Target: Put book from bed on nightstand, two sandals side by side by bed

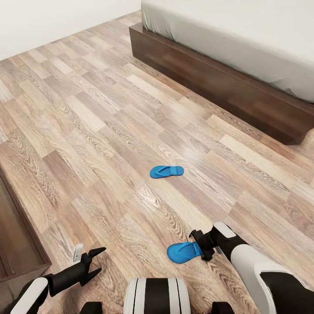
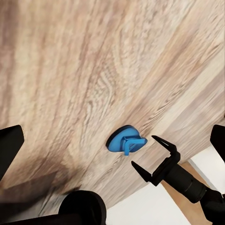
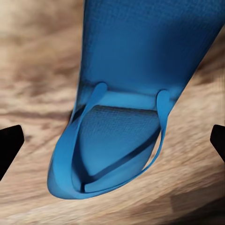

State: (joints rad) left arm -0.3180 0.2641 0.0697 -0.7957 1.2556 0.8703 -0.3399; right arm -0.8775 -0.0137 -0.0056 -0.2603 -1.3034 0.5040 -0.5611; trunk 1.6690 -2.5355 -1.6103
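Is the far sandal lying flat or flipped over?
Flat, strap side up: the far sandal lies on the floor with its straps showing.

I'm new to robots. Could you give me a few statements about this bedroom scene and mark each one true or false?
1. Two blue sandals are visible. True: one lies on the floor, one is at the right end effector.
2. The held sandal is red. False: it is blue.
3. The left end effector grips a book. False: it is empty and open.
4. The bed has a light-grey mattress. True.
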